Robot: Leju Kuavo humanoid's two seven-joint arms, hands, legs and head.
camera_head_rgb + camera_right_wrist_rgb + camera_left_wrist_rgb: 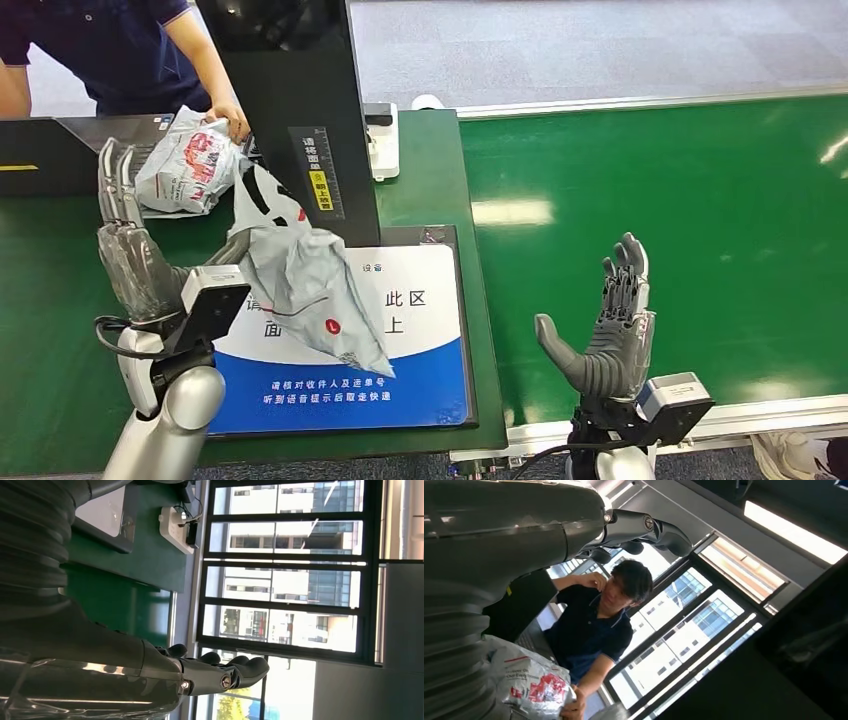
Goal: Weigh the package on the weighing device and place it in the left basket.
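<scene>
Here the left hand (125,235) is raised with fingers straight, nothing gripped; the grey package (300,275) is draped beside its wrist over the weighing device (420,330). The right hand (610,325) is spread, empty.

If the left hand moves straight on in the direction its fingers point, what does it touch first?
Probably the red-and-white package that the person's hand holds, just beyond the left hand's fingertips. Depth is unclear, so it may pass beside.

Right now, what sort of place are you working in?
Probably a parcel-handling station: a green conveyor belt, a weighing platform with printed instructions, and grey courier bags on it. A person stands across the counter.
</scene>
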